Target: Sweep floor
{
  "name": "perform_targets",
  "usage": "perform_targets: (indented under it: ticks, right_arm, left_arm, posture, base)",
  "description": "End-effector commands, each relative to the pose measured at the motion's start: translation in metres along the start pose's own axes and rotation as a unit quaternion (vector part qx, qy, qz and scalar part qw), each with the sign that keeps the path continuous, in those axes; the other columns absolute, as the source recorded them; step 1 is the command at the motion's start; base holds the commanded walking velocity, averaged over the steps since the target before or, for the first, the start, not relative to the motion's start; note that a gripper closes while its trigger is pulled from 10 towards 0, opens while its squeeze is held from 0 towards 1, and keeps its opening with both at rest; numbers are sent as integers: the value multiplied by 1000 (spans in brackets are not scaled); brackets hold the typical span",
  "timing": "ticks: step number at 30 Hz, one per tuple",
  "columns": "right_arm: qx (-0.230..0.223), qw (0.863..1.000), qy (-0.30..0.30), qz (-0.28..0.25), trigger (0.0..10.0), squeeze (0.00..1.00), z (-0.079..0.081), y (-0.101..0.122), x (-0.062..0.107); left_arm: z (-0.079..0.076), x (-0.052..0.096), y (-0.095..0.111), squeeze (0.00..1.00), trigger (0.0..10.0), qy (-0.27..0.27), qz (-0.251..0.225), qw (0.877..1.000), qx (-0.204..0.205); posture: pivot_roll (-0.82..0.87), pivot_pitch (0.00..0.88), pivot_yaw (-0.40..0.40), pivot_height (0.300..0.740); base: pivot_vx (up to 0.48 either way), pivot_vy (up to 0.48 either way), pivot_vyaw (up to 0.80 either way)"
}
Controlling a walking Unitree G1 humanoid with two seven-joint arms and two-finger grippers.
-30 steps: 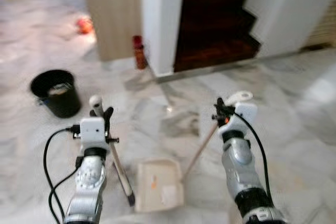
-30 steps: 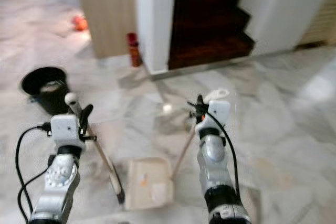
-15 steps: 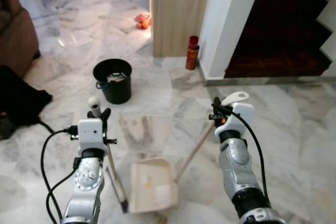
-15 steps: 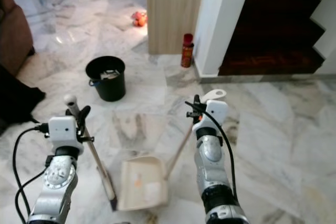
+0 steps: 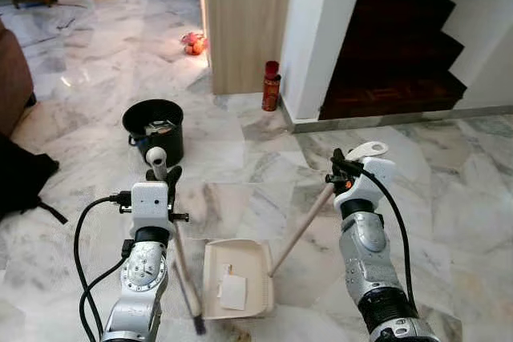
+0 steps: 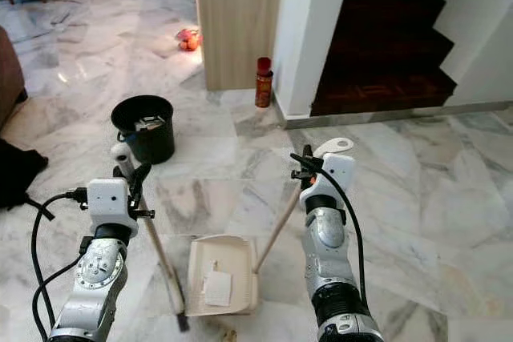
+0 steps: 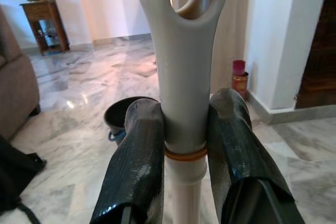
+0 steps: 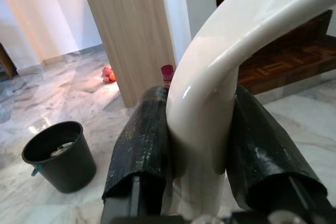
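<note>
**Scraps in the pan, bin waiting**

The left gripper (image 7: 185, 145) clamps the broom (image 5: 178, 258); the right gripper (image 8: 195, 140) clamps the dustpan (image 5: 234, 278) handle. White scraps already lie in the pan on the floor. Emptying them into the black bucket (image 5: 153, 127), well ahead, looks like what's left.

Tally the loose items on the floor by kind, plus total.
Broom: 1
Dustpan: 1
Black bucket: 1
Red bottle: 1
Orange-red toy, too small to identify: 1
Dark bag: 1
Total: 6
</note>
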State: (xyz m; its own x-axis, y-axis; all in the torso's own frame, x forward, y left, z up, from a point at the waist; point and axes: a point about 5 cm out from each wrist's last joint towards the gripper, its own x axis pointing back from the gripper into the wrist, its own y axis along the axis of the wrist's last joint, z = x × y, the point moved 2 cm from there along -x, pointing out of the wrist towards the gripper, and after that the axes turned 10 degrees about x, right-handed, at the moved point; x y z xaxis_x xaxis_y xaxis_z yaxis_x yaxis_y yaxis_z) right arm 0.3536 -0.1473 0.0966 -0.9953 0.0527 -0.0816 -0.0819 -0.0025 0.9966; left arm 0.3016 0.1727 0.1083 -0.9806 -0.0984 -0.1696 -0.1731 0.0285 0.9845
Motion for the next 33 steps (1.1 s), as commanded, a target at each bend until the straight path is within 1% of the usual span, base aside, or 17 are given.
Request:
perform_targets:
  ticks: [1, 4, 10, 17, 27, 33]
  right_arm:
    - [-1, 1000, -1, -19, 10000, 0, 0, 7, -1]
    - [-1, 1000, -1, -18, 10000, 0, 0, 6, -1]
    - [-3, 1000, 4, -17, 10000, 0, 2, 5, 0]
    - [-9, 1000, 8, -13, 10000, 0, 4, 4, -1]
    - [-5, 1000, 16, -16, 10000, 0, 6, 5, -1]
    - [-3, 1000, 11, -16, 10000, 0, 5, 5, -1]
  left_arm:
    - [1, -4, 11, 0, 10000, -3, -27, 1000, -2]
    - [1, -4, 11, 0, 10000, -2, -27, 1000, -2]
    - [0, -2, 10, 0, 10000, -2, -24, 1000, -2]
    - [2, -2, 11, 0, 10000, 2, -23, 1000, -3]
    - [2, -2, 11, 0, 10000, 2, -22, 1000, -4]
    - [2, -2, 11, 0, 10000, 1, -21, 1000, -4]
  posture:
    - [140, 25, -41, 740]
    - [141, 21, -42, 740]
    - [141, 18, -43, 740]
    - [143, 23, -44, 740]
    - [144, 26, -42, 740]
    - [145, 29, -43, 740]
  base:
    - [0, 0, 0]
    - [0, 0, 354]
    - [0, 0, 648]
    - [0, 0, 0]
    - [0, 0, 0]
    - [0, 0, 715]
